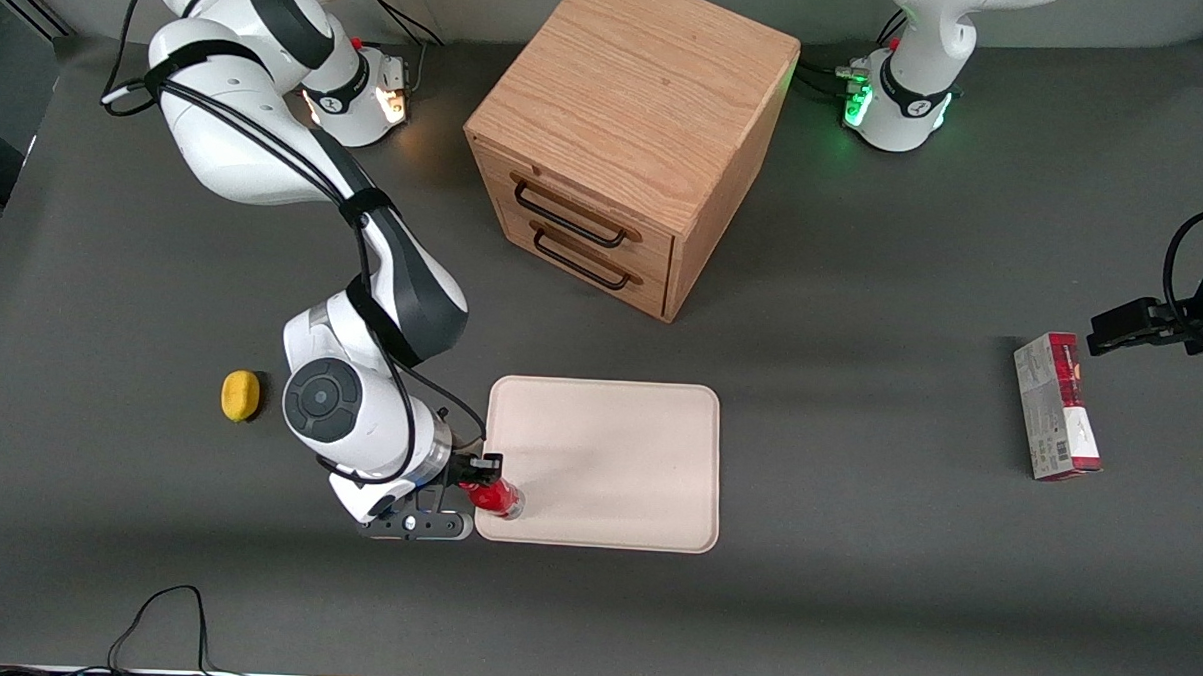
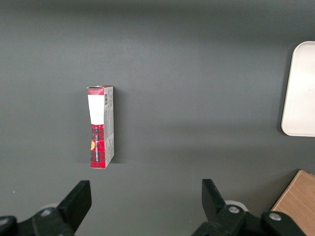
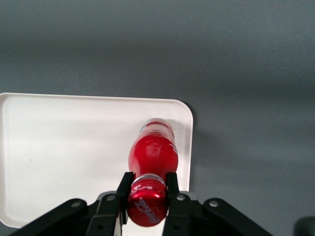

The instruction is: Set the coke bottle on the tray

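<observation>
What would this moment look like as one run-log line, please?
tool: shut on coke bottle neck | bottle: upright over tray corner nearest the working arm | contact with tray: cannot tell | release: pending

The front view looks steeply down on the whole worktop (image 1: 852, 607) from well above. The right wrist cam sits just over its hand (image 3: 147, 189), staring down close at the tray (image 3: 59, 147) corner. The left wrist cam faces down too, catching that same tray's edge (image 2: 300, 88), which all three views share.
</observation>
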### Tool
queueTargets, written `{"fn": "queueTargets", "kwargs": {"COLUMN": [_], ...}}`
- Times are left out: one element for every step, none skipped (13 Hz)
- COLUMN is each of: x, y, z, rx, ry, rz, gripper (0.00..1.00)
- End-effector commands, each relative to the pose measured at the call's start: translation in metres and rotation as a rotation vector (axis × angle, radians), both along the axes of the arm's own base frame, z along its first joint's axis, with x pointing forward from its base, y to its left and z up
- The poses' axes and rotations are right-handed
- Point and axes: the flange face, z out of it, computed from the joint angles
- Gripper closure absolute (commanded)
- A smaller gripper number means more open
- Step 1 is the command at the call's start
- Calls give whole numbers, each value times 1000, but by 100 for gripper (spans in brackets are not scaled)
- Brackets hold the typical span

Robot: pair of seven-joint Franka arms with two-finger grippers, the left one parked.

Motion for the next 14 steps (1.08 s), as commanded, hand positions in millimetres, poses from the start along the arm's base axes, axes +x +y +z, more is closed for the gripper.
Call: {"fn": "queueTargets", "kwargs": {"x": [1,0,1,3,3,2,1,-4,-18,-35,-53,-71,-85,-104], "y": [3,3,2,1,0,-1,-4,-12,-19,-22,-37,-51,-80,-101], "z": [6,4,5,7,13,21,38,46,69,90,113,137,155,176], "rx": [-1,-5,0,4,6,5,4,-15,-42,-67,-61,-50,-55,-41], "ry": [-29,-25,-36,-49,-55,-61,-72,-40,-14,-7,18,25,42,63], "rz": [12,14,12,10,13,17,17,13,18,27,8,-6,-14,-7], "gripper": [34,33,14,0,0,0,0,0,0,0,0,0,0,0]}}
